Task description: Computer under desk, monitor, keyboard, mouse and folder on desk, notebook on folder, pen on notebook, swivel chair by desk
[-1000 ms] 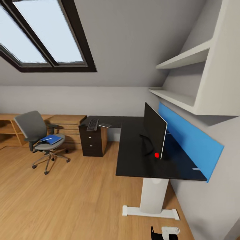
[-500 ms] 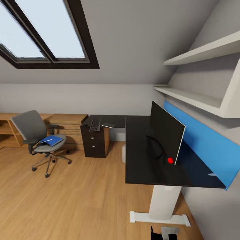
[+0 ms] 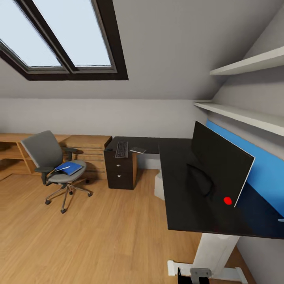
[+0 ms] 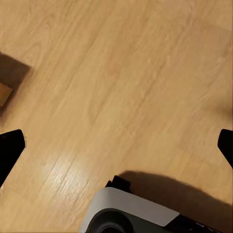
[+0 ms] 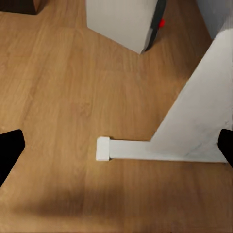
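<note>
The black L-shaped desk (image 3: pixel 185 205) fills the right of the head view, its white leg (image 3: pixel 213 248) near me. The wide black monitor (image 3: pixel 221 167) stands on it. At the desk's far end lie the keyboard (image 3: pixel 122 149) and the grey notebook (image 3: pixel 138 150). The swivel chair (image 3: pixel 53 161) stands apart at the left with the blue folder (image 3: pixel 70 168) on its seat. The white computer (image 3: pixel 159 185) peeks out under the desk. I cannot make out the mouse or pen. My left gripper (image 4: pixel 116 145) and right gripper (image 5: pixel 116 145) hang open over the floor.
Low wooden cabinets (image 3: pixel 85 144) line the back wall behind the chair. White shelves (image 3: pixel 244 114) and a blue wall panel (image 3: pixel 268 165) run above the desk. In the right wrist view the desk leg's foot (image 5: pixel 145 149) and the computer (image 5: pixel 124 22) are close by.
The whole head view has shifted: the desk and monitor now sit larger and further right, the chair slightly right. That is camera movement; the things themselves have not moved.
</note>
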Controlling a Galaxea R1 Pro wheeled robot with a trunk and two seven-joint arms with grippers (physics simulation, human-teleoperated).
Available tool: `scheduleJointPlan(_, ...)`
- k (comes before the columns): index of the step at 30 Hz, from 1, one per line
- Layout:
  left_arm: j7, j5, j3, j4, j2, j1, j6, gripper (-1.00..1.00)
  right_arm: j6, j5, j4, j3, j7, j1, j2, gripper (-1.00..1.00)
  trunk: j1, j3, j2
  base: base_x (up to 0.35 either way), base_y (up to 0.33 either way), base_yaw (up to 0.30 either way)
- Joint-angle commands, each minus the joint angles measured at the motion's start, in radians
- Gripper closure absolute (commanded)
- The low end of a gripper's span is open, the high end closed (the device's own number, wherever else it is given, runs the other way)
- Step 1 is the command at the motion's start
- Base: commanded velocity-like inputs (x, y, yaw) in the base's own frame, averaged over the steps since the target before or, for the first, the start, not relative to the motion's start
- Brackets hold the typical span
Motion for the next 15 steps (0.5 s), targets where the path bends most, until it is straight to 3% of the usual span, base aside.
scheduleJointPlan(1, 0.006, 0.007, -0.008, -0.001, 0.001, -0.001, -0.005, -1.00, -0.003, -0.005, 0.001, 0.009, -0.006, -0.001, 0.001, -1.00, 0.001, -0.001, -0.001, 0.216, 0.286, 0.199)
scheduleJointPlan(10, 0.007, 0.009, -0.008, 0.000, 0.001, -0.001, -0.007, -1.00, -0.003, -0.004, 0.002, 0.009, -0.005, -0.001, 0.000, -1.00, 0.001, 0.010, -0.001, 0.220, 0.283, 0.147)
scheduleJointPlan(15, 0.007, 0.009, -0.008, 0.000, 0.001, -0.001, -0.006, -1.00, -0.003, -0.004, 0.002, 0.009, -0.002, -0.001, -0.001, -1.00, 0.001, 0.016, -0.001, 0.248, 0.261, -0.128)
